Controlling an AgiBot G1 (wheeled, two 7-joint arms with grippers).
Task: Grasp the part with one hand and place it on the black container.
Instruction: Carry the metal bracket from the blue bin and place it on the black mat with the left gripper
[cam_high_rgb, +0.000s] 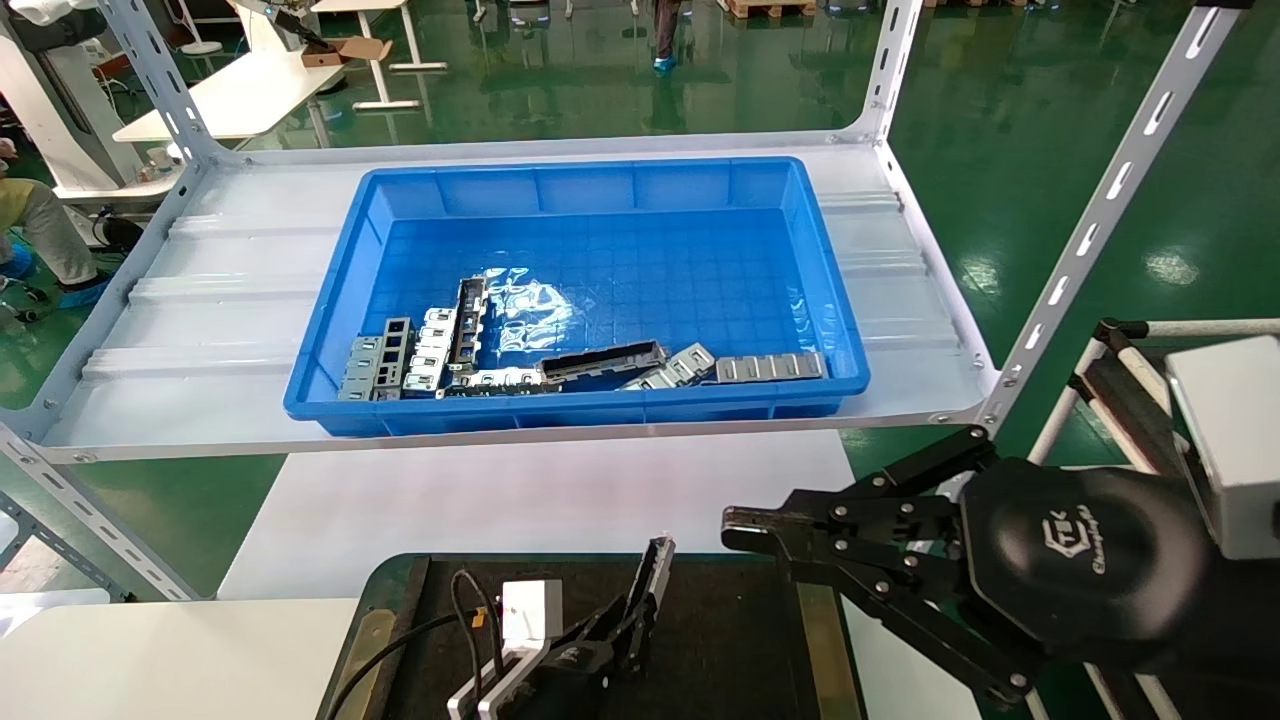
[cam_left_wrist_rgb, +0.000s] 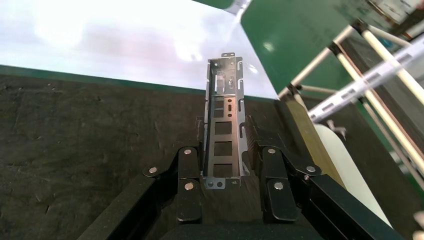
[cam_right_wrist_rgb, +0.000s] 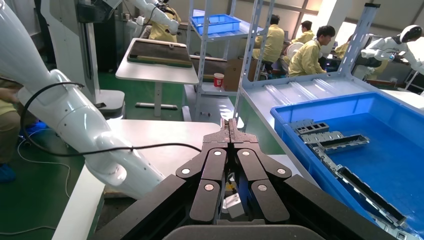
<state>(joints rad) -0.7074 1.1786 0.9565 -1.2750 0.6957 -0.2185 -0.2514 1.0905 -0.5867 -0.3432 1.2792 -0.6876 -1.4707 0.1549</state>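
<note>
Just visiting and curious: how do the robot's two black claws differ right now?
The left tool grips a metal part over the black container; the right tool is shut and holds nothing. The left sits low over the container, the right beside it. Both are black with jointed linkage fingers.

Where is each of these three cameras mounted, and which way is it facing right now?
Head: on the robot's head, looking down at the blue bin and black container; both grippers show.
Left wrist: along the left gripper, shut on the part.
Right wrist: along the shut right gripper, toward the bin.
Shared: head and left wrist both show the held part.
</note>
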